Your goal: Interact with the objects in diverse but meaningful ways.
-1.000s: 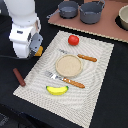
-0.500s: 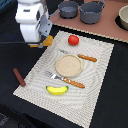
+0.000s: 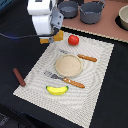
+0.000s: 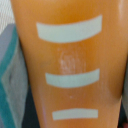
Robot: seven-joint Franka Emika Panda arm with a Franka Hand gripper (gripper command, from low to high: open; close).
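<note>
My gripper (image 3: 52, 38) is shut on the golden bread loaf (image 3: 58, 36), which hangs over the far left corner of the striped placemat (image 3: 95, 85). Up close in the wrist view, the loaf (image 4: 67, 60) fills the picture, orange with pale stripes, and the fingers show at the left and right edges. The red tomato (image 3: 73, 40) lies just to the exterior view's right of the loaf. A yellow banana (image 3: 57, 90) rests on the mat's near edge. The dark brown sausage (image 3: 19, 77) lies off the mat on the exterior view's left. Two grey pots (image 3: 68, 8) (image 3: 92, 11) stand at the back.
A tan round plate (image 3: 68, 65) sits mid-mat between an orange-handled knife (image 3: 87, 58) and fork (image 3: 65, 80). Another round vessel (image 3: 122, 17) shows at the back right edge. The pots stand on a pinkish counter (image 3: 107, 27) behind the mat.
The arm has carried the bread loaf from the exterior view's left edge toward the right and back, ending near the tomato. Nothing else has moved.
</note>
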